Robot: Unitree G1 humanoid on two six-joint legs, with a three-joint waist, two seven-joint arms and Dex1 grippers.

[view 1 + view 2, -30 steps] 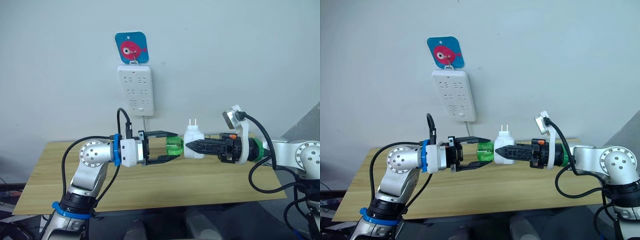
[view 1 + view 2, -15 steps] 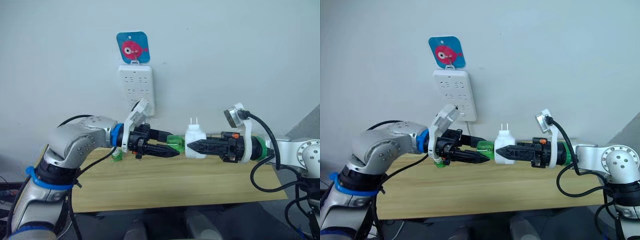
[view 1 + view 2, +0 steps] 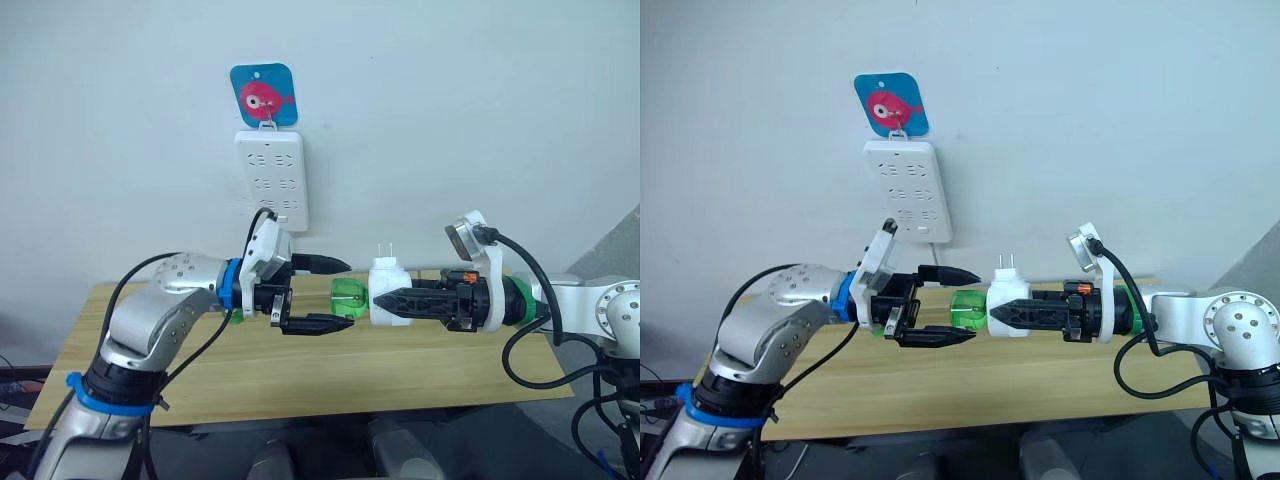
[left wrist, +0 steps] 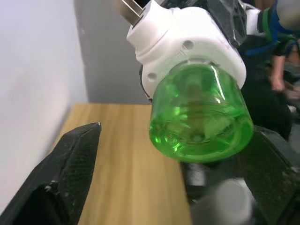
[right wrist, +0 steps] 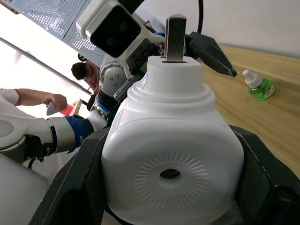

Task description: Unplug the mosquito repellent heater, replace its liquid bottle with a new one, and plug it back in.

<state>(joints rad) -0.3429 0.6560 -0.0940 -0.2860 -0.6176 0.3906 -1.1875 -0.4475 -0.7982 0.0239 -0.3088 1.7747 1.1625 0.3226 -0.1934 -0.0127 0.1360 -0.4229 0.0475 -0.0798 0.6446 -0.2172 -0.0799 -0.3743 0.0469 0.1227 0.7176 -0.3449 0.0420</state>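
Reopened wide since the earlier frame, left gripper (image 3: 318, 295) flanked the green bottle (image 3: 350, 298) mid-removal from the mosquito repellent heater (image 3: 386, 291) clamped by right gripper (image 3: 392, 298); next it needed to close and twist.

1. Soft, even light fills the head views; the wall (image 3: 450, 100) is bright, without glare.
2. A faint shadow lies beside the power strip (image 3: 270, 180).
3. In the left wrist view the green bottle (image 4: 199, 119) glows translucent; the foreground below it is blurred.
4. In the right wrist view the upper-left background is overexposed.
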